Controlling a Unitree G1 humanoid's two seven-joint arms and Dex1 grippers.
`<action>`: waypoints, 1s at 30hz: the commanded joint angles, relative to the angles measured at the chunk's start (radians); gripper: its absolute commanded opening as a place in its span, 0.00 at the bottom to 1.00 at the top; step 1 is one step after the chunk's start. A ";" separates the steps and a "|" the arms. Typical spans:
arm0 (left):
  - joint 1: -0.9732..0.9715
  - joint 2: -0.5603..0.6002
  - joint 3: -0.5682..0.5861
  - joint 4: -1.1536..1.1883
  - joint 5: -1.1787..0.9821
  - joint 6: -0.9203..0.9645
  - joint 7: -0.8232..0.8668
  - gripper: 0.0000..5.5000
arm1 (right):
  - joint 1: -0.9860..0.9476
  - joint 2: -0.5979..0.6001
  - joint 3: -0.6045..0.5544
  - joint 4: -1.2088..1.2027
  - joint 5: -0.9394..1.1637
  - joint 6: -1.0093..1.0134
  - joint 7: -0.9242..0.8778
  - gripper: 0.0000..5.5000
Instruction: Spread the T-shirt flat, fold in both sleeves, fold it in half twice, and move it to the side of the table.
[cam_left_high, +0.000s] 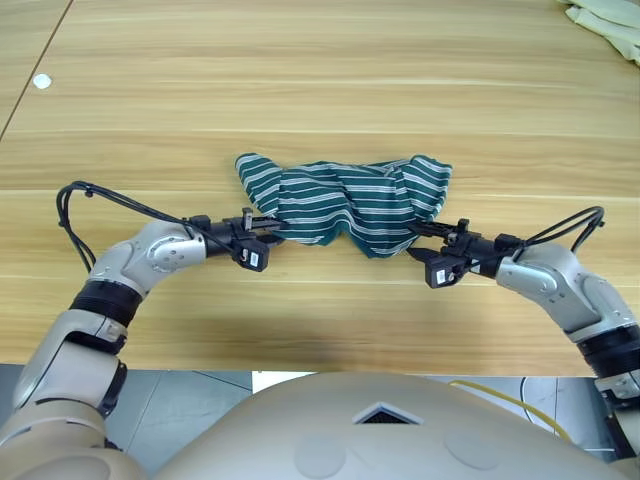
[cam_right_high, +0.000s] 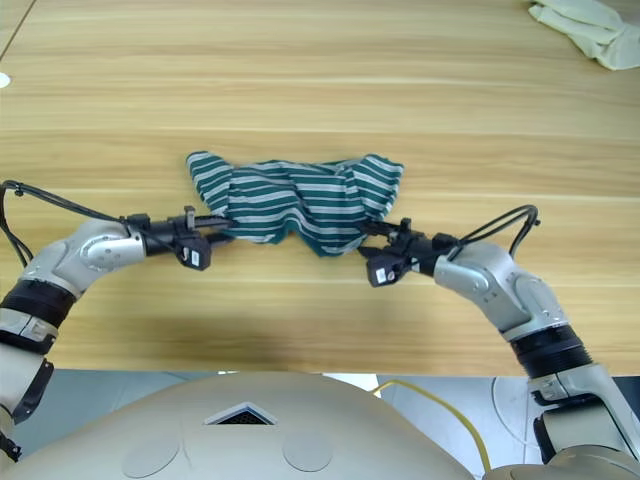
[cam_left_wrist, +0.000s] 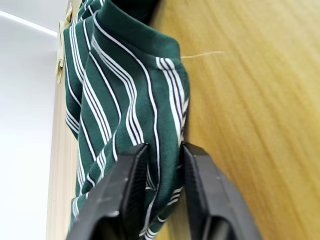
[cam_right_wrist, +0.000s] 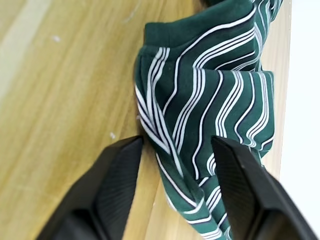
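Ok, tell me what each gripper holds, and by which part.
Left gripper is shut on the T-shirt at its near left edge. Right gripper is open, straddling the near right edge without clamping.

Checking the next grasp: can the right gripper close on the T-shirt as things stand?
Probably yes: the right gripper is open, with the striped edge of the T-shirt between its fingers, nothing blocking.

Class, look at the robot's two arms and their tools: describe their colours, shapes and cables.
The left arm and right arm have smooth, rounded silver-grey shells, each with a black ribbed ring nearer the body. Black cables loop out beside each forearm. The left tool and right tool are black, each with two flat fingers and a small white patch on its wrist block.
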 joint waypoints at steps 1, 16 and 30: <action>0.008 0.004 -0.028 0.039 0.043 0.008 -0.017 0.10 | 0.005 -0.001 0.017 0.026 -0.030 0.022 0.017 0.29; 0.006 0.008 0.010 -0.016 -0.179 0.037 -0.181 0.00 | -0.017 0.007 0.003 0.070 -0.011 0.013 -0.021 0.01; -0.063 0.024 0.303 -0.114 -0.772 0.022 -0.322 0.00 | -0.168 0.011 -0.371 0.103 0.435 0.015 -0.115 0.01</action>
